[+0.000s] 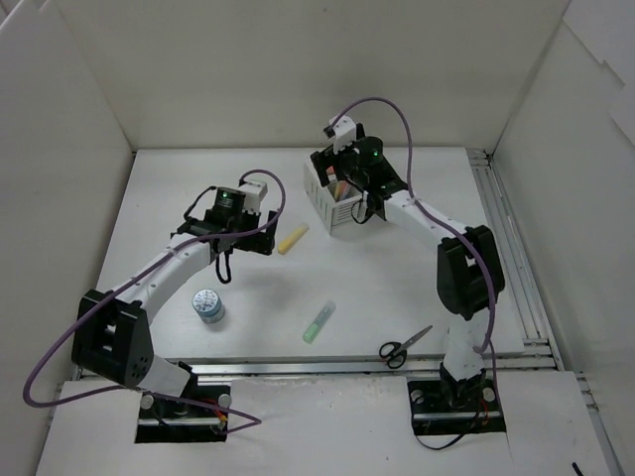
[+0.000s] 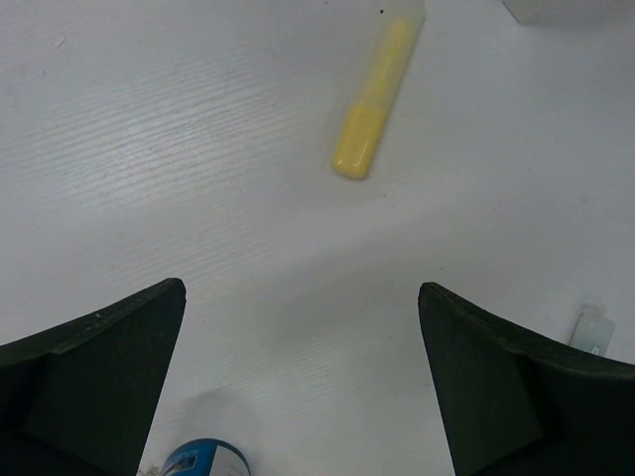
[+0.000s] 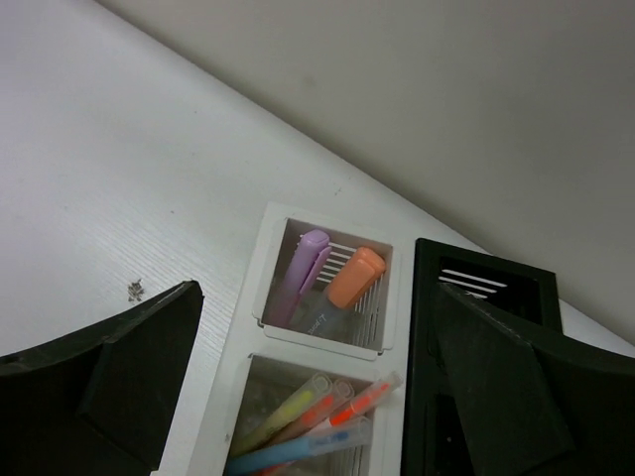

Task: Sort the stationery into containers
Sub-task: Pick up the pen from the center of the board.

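1. Stationery sort: right jaws hang spread wide and empty directly above the white holder (image 3: 234, 382), with a black holder (image 3: 422, 347) joined to its side.
2. A purple marker (image 3: 303, 273) and an orange marker (image 3: 354, 276) stand in one compartment of the white holder; yellow, orange and blue ones lean in the other.
3. Left jaws, also spread wide and holding nothing, hover over the counter (image 1: 397, 278) left of the white holder.
4. A yellow marker (image 1: 292, 239) lies just left of the white holder; a green marker (image 1: 318, 322), scissors (image 1: 405, 347) and a dotted jar (image 1: 207, 305) lie well apart from it, towards the arm bases.

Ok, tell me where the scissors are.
Top view: the scissors lie at the table's near right edge, beside the right arm's base, the green marker to their left.
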You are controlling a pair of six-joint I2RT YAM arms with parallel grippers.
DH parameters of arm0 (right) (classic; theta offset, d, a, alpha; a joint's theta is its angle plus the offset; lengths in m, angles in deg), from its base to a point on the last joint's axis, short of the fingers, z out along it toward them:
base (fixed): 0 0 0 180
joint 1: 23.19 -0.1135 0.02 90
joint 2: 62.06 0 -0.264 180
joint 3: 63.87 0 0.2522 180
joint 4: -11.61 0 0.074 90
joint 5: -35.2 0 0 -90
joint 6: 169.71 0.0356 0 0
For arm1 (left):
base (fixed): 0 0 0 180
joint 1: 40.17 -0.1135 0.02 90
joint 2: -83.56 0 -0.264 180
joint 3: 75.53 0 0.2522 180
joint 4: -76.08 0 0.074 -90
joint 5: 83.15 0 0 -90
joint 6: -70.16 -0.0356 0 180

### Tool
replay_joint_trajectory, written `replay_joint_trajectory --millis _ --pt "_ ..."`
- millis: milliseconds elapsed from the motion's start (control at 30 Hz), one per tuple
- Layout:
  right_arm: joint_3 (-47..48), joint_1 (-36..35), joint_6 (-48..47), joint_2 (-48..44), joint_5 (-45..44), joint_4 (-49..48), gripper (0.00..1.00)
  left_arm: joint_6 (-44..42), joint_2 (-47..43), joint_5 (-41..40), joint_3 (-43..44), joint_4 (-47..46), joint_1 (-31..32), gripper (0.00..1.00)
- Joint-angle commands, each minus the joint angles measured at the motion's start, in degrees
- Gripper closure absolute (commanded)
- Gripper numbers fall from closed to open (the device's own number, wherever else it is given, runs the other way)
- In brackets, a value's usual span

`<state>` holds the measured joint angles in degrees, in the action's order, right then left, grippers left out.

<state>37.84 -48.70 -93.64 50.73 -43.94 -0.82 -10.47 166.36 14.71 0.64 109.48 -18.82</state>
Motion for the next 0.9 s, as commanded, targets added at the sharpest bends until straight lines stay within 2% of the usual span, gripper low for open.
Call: replay_joint_trajectory --millis 0,200,467,533,600,733,867 --pt "-2.9 -0.1 4.2 -10.7 -3.6 -8.3 0.02 -1.9 2.4 1.0 4.7 -1.3 2.3 0.01" --pt "-13.1 -0.4 9.1 -21.5 -8.4 -9.7 0.02 -3.2 10.7 0.7 9.6 -1.4 3.4 0.01" --pt "-30.7 0.2 13.7 -37.5 -17.1 -9.7 0.02 -2.9 22.7 -2.1 20.6 3.6 5.2 0.02" --pt "-35.5 0.4 15.9 -40.3 -19.0 -9.6 0.02 -3.2 25.2 -2.2 22.0 4.2 5.7 0.06" --pt "-39.6 0.6 17.7 -44.2 -20.7 -9.6 0.02 -3.4 27.3 -2.1 23.2 5.0 5.7 0.15" --pt "-44.3 1.2 17.8 -50.2 -24.5 -8.4 0.02 -2.2 29.5 -4.3 23.4 4.9 5.7 0.2" --pt "-46.3 1.9 18.0 -54.5 -26.6 -4.3 0.02 -2.0 31.3 -2.2 23.5 4.4 6.3 0.25"
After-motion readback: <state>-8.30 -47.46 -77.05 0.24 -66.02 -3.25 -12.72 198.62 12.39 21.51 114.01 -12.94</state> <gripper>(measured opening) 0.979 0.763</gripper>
